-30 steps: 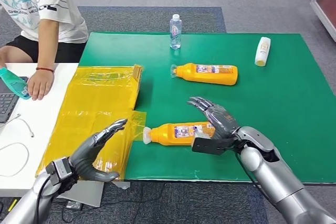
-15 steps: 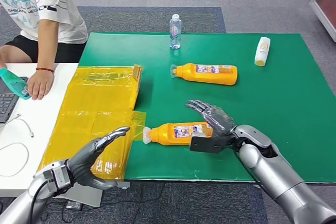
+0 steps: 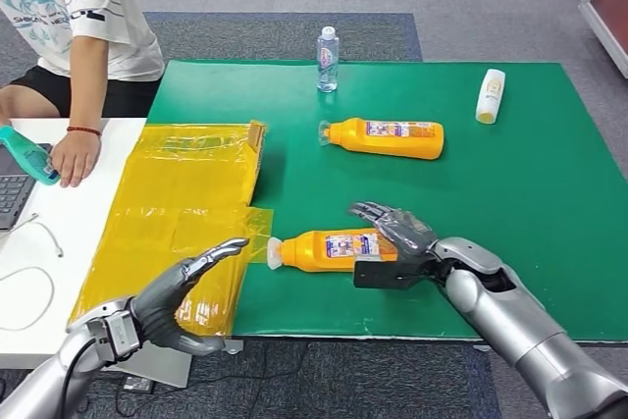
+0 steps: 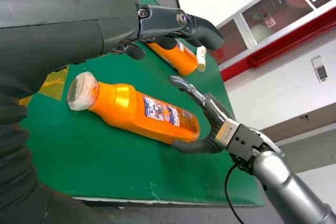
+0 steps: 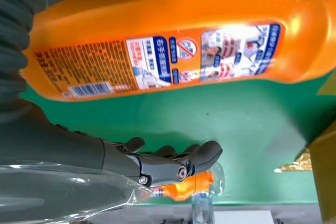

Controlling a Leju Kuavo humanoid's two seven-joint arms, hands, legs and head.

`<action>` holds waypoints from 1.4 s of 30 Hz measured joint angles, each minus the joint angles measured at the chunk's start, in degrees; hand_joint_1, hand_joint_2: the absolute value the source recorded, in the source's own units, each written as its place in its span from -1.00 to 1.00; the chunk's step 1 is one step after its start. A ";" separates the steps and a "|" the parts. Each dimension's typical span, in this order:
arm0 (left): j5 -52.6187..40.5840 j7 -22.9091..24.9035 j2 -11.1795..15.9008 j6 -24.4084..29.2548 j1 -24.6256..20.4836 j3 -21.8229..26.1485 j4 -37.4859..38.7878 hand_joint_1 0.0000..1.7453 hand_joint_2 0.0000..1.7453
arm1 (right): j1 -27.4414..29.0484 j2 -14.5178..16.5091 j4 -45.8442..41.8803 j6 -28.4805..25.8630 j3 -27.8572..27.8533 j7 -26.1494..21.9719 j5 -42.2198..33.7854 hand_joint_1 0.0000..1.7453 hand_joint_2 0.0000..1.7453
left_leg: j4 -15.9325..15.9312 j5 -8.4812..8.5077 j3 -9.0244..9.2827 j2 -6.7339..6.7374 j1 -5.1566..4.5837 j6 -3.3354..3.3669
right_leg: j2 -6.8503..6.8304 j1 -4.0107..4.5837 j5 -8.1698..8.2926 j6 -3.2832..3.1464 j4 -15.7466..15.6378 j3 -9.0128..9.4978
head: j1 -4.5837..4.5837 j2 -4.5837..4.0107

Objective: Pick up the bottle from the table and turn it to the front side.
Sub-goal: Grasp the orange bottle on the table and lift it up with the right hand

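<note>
Orange bottle (image 3: 334, 248) lies flat on green mat (image 3: 518, 203), cap toward yellow bag (image 3: 178, 203). Our right hand (image 3: 392, 233) cups its base end, fingers spread, not gripping. Our left hand (image 3: 178, 291) hovers open near cap, apart.

right hand (image 3: 396, 233) at bottle (image 3: 334, 248) base, maybe touching | left hand (image 3: 182, 291) spread
</note>
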 joint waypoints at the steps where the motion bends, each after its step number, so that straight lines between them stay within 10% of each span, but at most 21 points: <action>1: 0.05 0.00 0.00 0.01 -0.02 -0.10 0.00 -1.00 1.00 | 0.00 0.00 0.23 -0.11 0.19 0.00 -0.14 -1.00 1.00 | 0.00 0.00 0.00 0.00 0.00 0.00 | 0.00 0.00 0.00 0.00 0.00 0.00 | 0.00 0.00; 42: -0.02 -0.02 -0.64 1.58 -1.89 -4.13 -0.35 -1.00 1.00 | -6.73 3.99 10.21 2.33 11.09 4.95 4.38 -1.00 1.00 | 0.00 0.04 0.00 0.00 0.00 -0.01 | 0.00 0.01 0.03 -0.02 0.01 0.01 | -0.01 0.00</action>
